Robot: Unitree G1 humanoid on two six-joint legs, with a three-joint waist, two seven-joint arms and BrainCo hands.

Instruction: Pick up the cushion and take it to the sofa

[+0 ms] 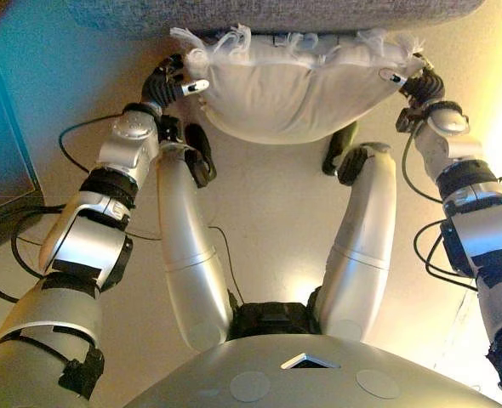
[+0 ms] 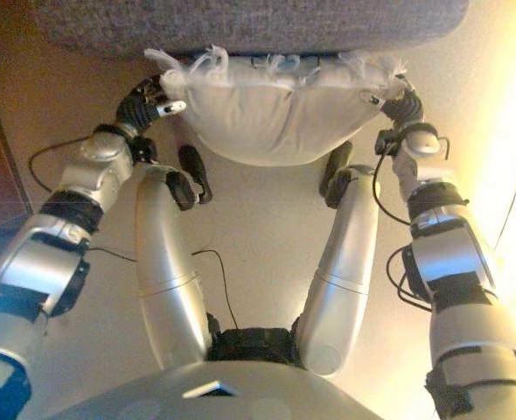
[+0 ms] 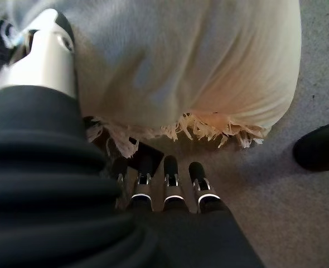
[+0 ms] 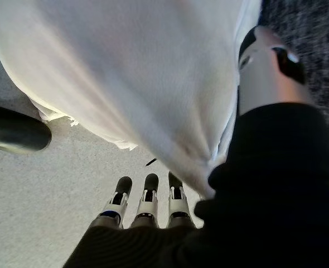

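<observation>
1. Closest to me, the left robot hand point(image 1: 173, 85) and the right robot hand point(image 1: 414, 83) are each at one end of the cream cushion point(image 1: 289, 98), fingers spread and not yet gripping it.
2. Holding both ends will let it hang between them like a sling, clear of the floor point(image 1: 276, 195), so the fringe probably won't drag.
3. Just past it is the grey sofa point(image 1: 276, 13). The cushion sits right at its edge, so I'd say it won't have far to go once gripped.
</observation>
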